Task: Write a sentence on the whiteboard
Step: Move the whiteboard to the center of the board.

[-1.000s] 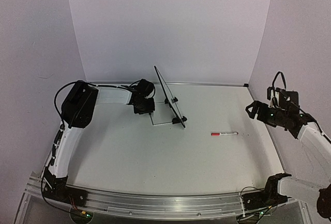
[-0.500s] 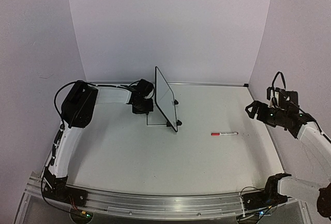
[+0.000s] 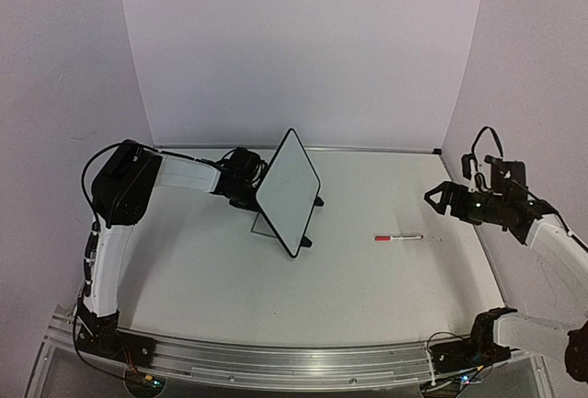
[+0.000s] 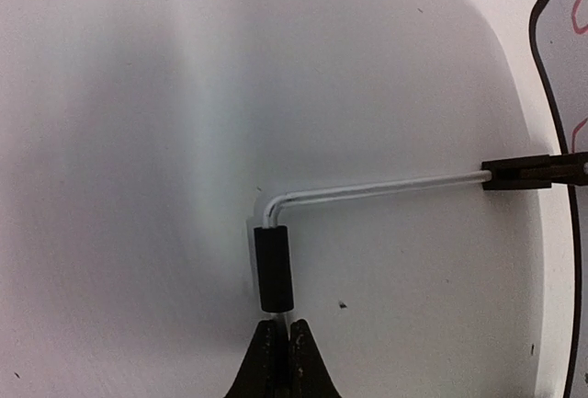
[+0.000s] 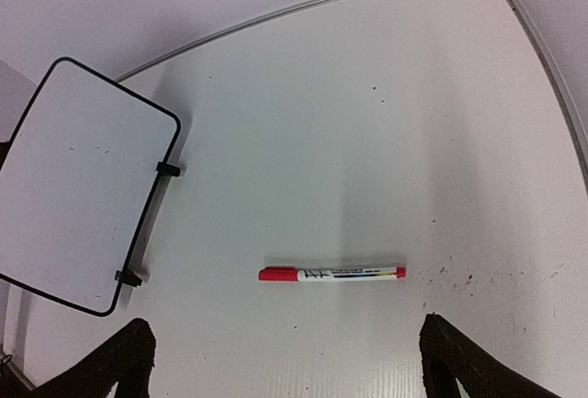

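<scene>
The whiteboard [image 3: 288, 193] stands tilted on the table left of centre, black-framed with two clip feet, its white face toward the front right. In the right wrist view the whiteboard [image 5: 83, 187] face looks blank; the sentence is out of view. My left gripper [image 4: 278, 335] is shut on the thin white wire [image 4: 367, 189] that runs from a black sleeve [image 4: 275, 267] to the board's clip. From above, the left gripper [image 3: 243, 184] sits just behind the board. My right gripper [image 5: 289, 361] is open above a red-capped marker [image 5: 331, 274], which lies flat on the table [image 3: 398, 237].
White walls close in the back and both sides of the table [image 3: 367, 288]. A metal rail [image 3: 276, 357] runs along the near edge. The right gripper [image 3: 439, 200] hangs near the right wall, right of the marker.
The left gripper has shut on the wire, and the whiteboard has swung from edge-on to showing its face toward the front right. The right gripper shifted slightly left.
</scene>
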Controlling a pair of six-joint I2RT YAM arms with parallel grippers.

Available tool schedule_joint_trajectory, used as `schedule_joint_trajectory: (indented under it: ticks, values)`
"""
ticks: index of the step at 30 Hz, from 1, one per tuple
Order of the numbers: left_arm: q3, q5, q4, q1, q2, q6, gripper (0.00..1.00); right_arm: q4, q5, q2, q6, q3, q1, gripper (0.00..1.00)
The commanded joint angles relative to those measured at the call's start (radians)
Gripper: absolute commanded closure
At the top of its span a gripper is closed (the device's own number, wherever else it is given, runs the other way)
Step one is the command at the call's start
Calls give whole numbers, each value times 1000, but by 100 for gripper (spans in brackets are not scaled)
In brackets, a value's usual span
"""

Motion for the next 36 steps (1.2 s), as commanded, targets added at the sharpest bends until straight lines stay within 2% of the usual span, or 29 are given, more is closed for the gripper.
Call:
schedule_joint_trajectory:
  ticks: [1,5,10,11,16,20,27,36]
  values:
    - [-113,233,-52,-17,-40,194,100,31,-58,51,-63,6,99,7]
    - [-149,337,-41,-17,-59,311,100,65,-8,130,-88,16,257,18]
    - [-142,375,-76,-17,-50,390,98,177,66,273,-104,25,442,29]
    - [-142,376,-76,-17,-50,386,94,196,85,302,-113,32,483,32]
    - [-210,348,23,-15,-103,300,64,324,174,483,-141,79,614,40]
    - [-319,256,148,-3,-202,200,49,456,174,616,-162,118,632,44]
    - [-467,192,219,68,-378,36,28,508,159,818,-239,233,632,51]
    - [-639,166,208,171,-596,-109,24,517,155,1000,-317,356,629,56]
